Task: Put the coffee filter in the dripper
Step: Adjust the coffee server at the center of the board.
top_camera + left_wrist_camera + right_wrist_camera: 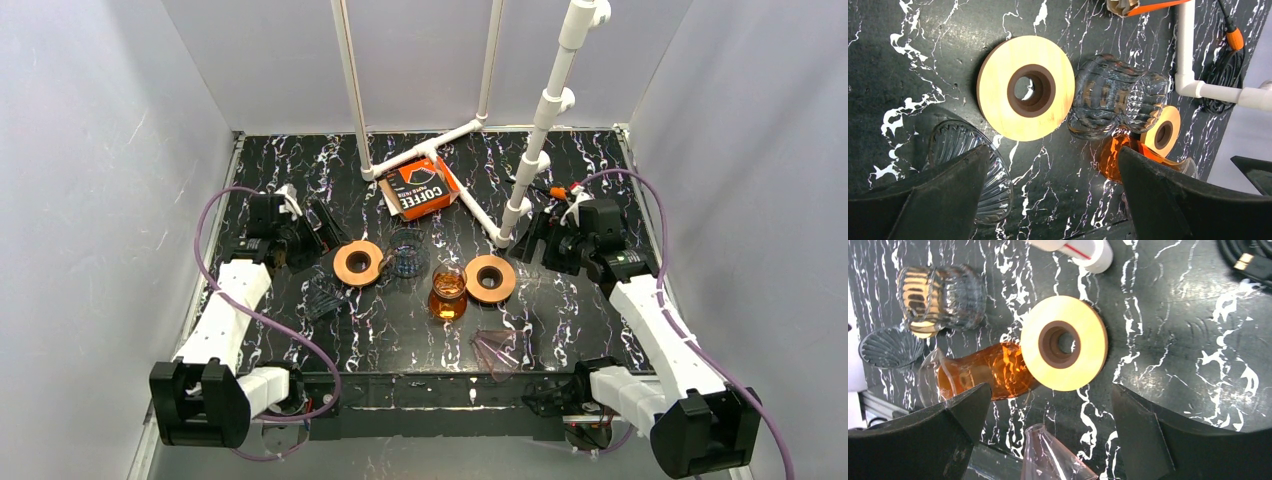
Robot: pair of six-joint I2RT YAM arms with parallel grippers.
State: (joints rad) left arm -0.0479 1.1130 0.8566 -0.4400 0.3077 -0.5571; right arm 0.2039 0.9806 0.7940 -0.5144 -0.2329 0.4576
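Note:
The orange coffee filter box point(420, 188) lies at the back centre, and no loose coffee filter shows. A ribbed clear glass dripper point(322, 295) lies on its side at the left, under my left gripper's left finger in the left wrist view point(965, 170). A pinkish clear cone dripper point(497, 350) lies near the front edge, below my right gripper in the right wrist view point(1058, 460). My left gripper point(318, 232) point(1053, 150) hangs open and holds nothing. My right gripper point(535, 243) point(1052, 387) is also open and holds nothing.
Two wooden rings point(358, 263) point(490, 278) lie flat on the black marbled table point(560, 320). A dark clear glass carafe point(405, 252) and an orange glass carafe point(447, 292) lie between them. A white pipe frame point(530, 160) stands at the back.

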